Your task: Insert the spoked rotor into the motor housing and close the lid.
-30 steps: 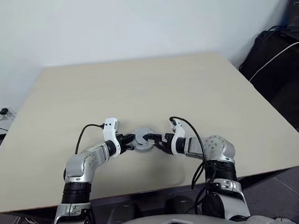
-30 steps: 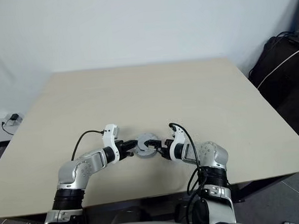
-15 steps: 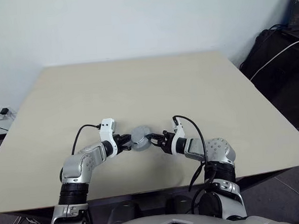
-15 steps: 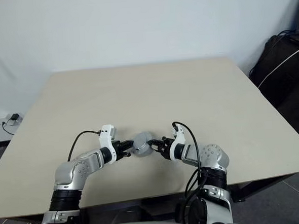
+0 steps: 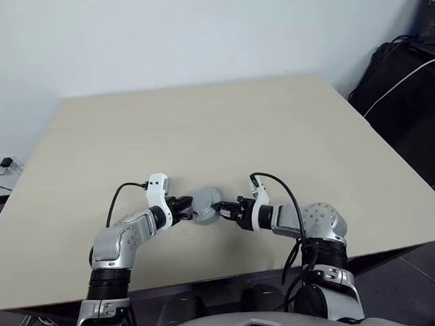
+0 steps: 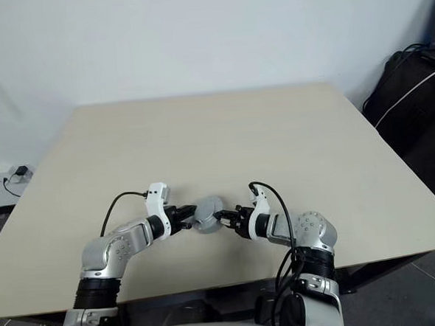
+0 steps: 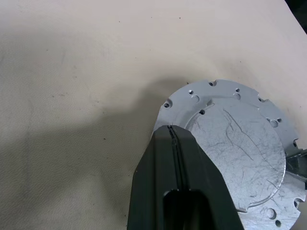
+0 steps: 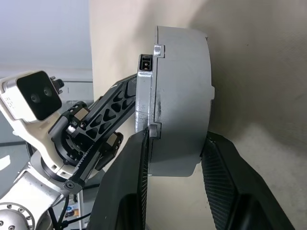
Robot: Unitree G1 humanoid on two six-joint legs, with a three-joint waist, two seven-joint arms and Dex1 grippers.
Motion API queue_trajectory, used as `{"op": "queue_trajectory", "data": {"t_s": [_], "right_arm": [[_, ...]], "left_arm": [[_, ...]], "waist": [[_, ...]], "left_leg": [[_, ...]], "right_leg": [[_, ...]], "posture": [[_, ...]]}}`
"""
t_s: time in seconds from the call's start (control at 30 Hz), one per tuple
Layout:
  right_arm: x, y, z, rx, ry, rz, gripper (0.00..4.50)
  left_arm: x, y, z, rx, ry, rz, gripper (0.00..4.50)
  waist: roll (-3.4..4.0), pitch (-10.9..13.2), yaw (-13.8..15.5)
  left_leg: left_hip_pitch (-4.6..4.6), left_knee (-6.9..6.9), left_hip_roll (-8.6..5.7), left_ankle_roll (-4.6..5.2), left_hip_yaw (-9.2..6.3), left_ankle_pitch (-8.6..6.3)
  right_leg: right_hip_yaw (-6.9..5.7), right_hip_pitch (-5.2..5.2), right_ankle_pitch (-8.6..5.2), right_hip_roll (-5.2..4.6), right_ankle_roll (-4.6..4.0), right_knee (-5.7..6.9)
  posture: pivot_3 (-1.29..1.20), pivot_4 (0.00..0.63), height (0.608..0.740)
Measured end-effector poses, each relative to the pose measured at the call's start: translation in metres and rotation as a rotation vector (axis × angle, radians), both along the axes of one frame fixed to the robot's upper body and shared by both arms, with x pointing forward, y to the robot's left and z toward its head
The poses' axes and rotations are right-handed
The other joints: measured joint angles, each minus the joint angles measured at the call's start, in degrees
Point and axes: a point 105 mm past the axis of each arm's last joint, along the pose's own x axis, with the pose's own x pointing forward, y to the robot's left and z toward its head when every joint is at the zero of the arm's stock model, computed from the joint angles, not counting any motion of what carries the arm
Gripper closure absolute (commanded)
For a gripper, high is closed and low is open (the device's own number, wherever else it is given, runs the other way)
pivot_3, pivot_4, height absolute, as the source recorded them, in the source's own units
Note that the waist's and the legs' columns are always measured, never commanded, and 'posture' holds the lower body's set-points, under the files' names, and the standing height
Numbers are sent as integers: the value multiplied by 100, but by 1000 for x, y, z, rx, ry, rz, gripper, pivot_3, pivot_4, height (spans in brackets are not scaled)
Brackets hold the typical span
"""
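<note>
Your 2 grippers meet at the silver motor housing (image 5: 204,205), held above the table (image 5: 215,126). The right gripper (image 8: 175,158) clamps its thick edge between part-open fingers. The left gripper (image 7: 173,139), fingers fully closed, touches the lid (image 7: 240,148) face opposite.

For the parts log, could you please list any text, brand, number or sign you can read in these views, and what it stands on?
No readable text in any view.
Lid: plain scratched silver, holes only, no markings.
Motor housing: bare grey side, no label.
Left gripper and right gripper: no lettering visible.
Table: unmarked.
</note>
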Motion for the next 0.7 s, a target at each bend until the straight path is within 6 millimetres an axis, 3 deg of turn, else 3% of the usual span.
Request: {"op": "queue_trajectory", "data": {"t_s": [0.17,0.27,0.43,0.53,0.7], "right_arm": [[0,1,0,3,0,0,3236],[-1,3,1,11,-2,1,3236],[-5,4,0,34,7,-14,3236],[-7,2,0,44,13,-25,3236],[-8,-1,0,65,19,-48,3236]], "left_arm": [[0,0,0,-7,-18,16,4500],[3,4,-1,-43,-76,135,4500],[14,35,23,-138,-267,432,4500],[2,50,32,-247,-335,509,4500],[-35,59,17,-455,-240,582,4500]], "waist": [[1,1,-6],[-4,10,-12],[-10,15,-27],[-10,15,-27],[-27,48,-39]], "left_leg": [[-1,-1,0,1,0,0],[-12,-4,0,2,0,-1],[-28,-14,4,1,1,-1],[-32,-15,4,10,2,-6],[-34,-8,2,25,2,-15]], "right_leg": [[0,-1,0,0,0,-1],[4,-2,0,-1,0,-2],[3,-12,-2,1,-12,0],[0,-14,-5,2,-14,-1],[-2,-17,-14,1,5,-8]], "posture": [[0,0,740],[0,0,740],[0,0,740],[0,0,740],[0,0,740]]}}
